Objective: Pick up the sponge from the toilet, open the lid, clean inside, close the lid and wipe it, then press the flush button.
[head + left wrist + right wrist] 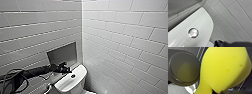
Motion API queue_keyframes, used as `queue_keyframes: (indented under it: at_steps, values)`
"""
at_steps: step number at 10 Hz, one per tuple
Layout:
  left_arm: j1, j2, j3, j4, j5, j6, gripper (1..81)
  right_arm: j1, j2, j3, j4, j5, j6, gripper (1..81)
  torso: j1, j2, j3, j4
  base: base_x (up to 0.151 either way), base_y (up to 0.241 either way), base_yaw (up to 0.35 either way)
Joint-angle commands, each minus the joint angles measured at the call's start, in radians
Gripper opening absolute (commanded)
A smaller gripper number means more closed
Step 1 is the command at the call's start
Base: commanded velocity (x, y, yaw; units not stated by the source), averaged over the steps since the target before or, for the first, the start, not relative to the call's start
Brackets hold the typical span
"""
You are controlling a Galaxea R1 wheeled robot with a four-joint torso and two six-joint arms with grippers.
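Soft yellow sponge (224, 69): clamped endwise in right hand (216, 91), long axis directed away. Left hand (66, 69), grip unreadable, beside round silvery flush button (73, 76).

We see a bright yellow sponge (224, 69), a glossy white toilet (71, 80) with a silvery flush button (193, 32), pale grey wall tiles (125, 37) in brick pattern, and a black arm (37, 71).

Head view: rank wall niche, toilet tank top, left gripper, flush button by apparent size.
1 and 2. wall niche and toilet tank top: they look about alike, and the niche sits farther back, so no ranking between them.
3. left gripper.
4. flush button, clearly smallest.
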State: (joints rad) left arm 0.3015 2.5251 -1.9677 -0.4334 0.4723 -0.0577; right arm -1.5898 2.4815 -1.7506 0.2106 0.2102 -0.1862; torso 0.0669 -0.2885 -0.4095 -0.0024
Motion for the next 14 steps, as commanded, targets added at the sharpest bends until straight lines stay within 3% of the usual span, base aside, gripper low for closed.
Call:
queue_keyframes:
  at_steps: [1,4,5,12,13,14]
  values:
    - [-0.201,0.02,-0.053,-0.019,0.065,-0.004,1.0,0.018,-0.027,0.04,0.01,-0.069,-0.001,1.0,0.0,0.0,-0.037,0.0,0.0,0.0,0.0]
    - [-0.224,0.055,-0.118,-0.015,0.086,-0.004,1.0,0.02,-0.025,0.04,0.01,-0.069,-0.001,1.0,0.001,0.0,-0.086,0.0,0.0,0.0,0.0]
    - [-0.227,0.069,-0.143,-0.01,0.094,-0.004,1.0,0.021,-0.025,0.04,0.01,-0.069,-0.001,1.0,0.001,0.001,-0.066,0.0,0.0,0.0,0.0]
    - [-0.242,0.213,-0.387,0.042,0.158,-0.002,1.0,0.018,-0.022,0.034,0.016,-0.069,-0.001,1.0,0.002,0.002,-0.083,0.0,0.0,0.0,0.0]
    - [-0.244,0.222,-0.399,0.047,0.158,-0.002,1.0,0.021,-0.022,0.036,0.016,-0.069,-0.001,1.0,0.002,0.002,-0.113,0.0,0.0,0.0,0.0]
    - [-0.244,0.232,-0.412,0.048,0.158,-0.004,1.0,0.02,-0.02,0.037,0.016,-0.069,-0.001,1.0,0.001,0.002,-0.087,0.0,0.0,0.0,0.0]
